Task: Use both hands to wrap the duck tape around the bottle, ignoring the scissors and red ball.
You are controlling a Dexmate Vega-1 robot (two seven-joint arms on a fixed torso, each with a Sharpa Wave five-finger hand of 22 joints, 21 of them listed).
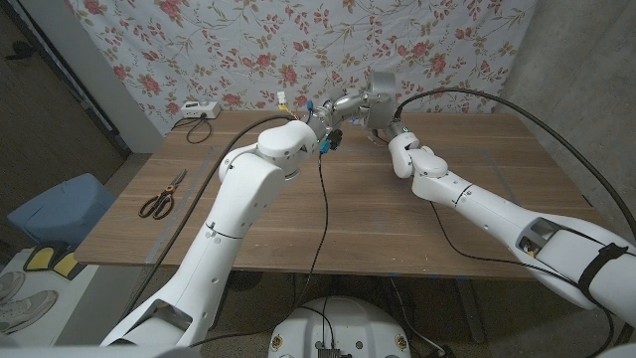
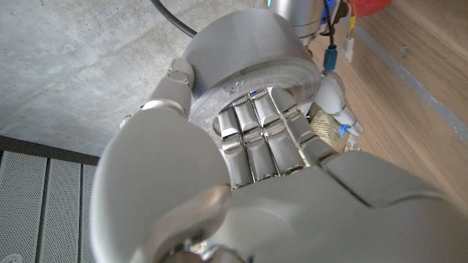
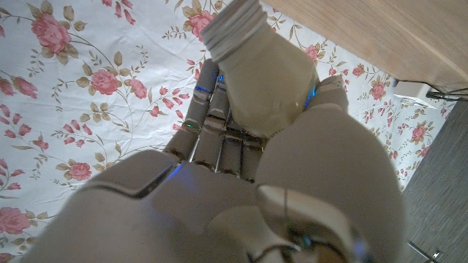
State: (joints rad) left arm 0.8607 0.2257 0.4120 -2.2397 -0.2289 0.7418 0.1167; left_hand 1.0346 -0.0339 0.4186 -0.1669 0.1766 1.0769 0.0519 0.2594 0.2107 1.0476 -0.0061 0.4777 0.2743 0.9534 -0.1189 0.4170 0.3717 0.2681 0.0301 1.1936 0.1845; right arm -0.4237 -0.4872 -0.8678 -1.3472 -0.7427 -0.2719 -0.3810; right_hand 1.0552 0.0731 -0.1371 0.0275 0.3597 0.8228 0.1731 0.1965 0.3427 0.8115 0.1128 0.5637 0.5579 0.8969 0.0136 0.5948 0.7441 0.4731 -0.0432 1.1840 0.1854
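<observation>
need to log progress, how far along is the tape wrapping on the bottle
Done: both items are picked up. The left hand grips the roll of duct tape, and the right hand holds the bottle; in the head view they meet above the far side of the table.
In hand: bringing tape to bottle.
Left: no tape is visible on the bottle, so wrapping seems not yet begun.
</observation>
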